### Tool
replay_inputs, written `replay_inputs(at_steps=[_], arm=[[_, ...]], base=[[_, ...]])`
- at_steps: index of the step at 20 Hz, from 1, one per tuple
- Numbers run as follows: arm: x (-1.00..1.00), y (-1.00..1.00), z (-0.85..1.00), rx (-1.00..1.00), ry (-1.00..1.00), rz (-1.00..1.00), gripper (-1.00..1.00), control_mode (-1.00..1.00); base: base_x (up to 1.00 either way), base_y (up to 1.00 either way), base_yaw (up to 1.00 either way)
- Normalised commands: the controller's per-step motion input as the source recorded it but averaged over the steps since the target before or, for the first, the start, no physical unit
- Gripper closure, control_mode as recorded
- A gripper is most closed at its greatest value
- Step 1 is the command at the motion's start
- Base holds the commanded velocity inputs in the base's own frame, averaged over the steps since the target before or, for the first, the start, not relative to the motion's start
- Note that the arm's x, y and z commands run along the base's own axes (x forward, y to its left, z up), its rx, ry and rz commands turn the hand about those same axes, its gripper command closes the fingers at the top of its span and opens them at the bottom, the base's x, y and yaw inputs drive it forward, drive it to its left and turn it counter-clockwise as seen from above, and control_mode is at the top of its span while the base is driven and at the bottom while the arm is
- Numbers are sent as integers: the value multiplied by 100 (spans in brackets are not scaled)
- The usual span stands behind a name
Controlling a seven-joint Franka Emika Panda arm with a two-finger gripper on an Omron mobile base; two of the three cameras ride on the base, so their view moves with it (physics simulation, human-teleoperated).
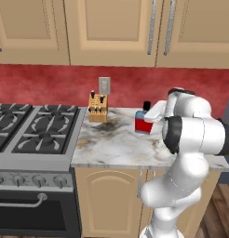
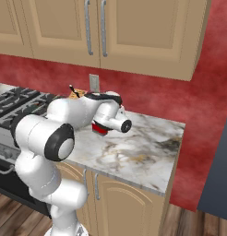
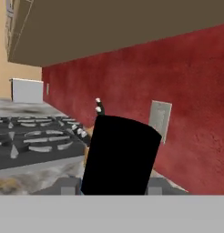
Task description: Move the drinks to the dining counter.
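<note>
Marbled white-grey tabletop point(image 1: 111, 146) on wooden cabinet doors carries the work; it is the worktop beside the black gas stove point(image 1: 28, 128), not the dining counter the drinks are bound for. On it, at about twelve o'clock from its middle in the left base view, stands the squat blue flask-shaped bottle with red label and black cap point(image 1: 143, 120), upright. A wooden knife block point(image 1: 97, 108) stands near the back wall, at about ten o'clock from the bottle and apart from it, below a grey wall socket point(image 1: 104, 85).

White arm point(image 1: 191, 139) reaches to the bottle from the right. In the hand view the black cap point(image 3: 120, 157) looms between the two grey finger tips of the tool point(image 3: 109, 187), one at each side of it. The tool looks nearly closed on the bottle.

As I judge it, the step in hand is the pick-up of the first drink. The next move calls for a firm grip, then a straight lift clear of the tabletop, keeping the bottle upright, before the base turns away to find the dining counter.
</note>
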Motion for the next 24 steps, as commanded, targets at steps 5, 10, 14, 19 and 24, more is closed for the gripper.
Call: replay_inputs(at_steps=[5, 10, 14, 19, 24], arm=[[-69, 0, 37, -3, -12, 14, 100, -100], [-48, 0, 24, -10, -10, 13, 100, -100], [-15, 0, 22, -5, 2, 4, 100, -100], [-1, -4, 4, 3, 4, 0, 100, -100], [-1, -5, 0, 12, 0, 0, 100, -100]], base=[[0, 0, 0], [0, 0, 0], [0, 0, 0], [0, 0, 0], [0, 0, 0]])
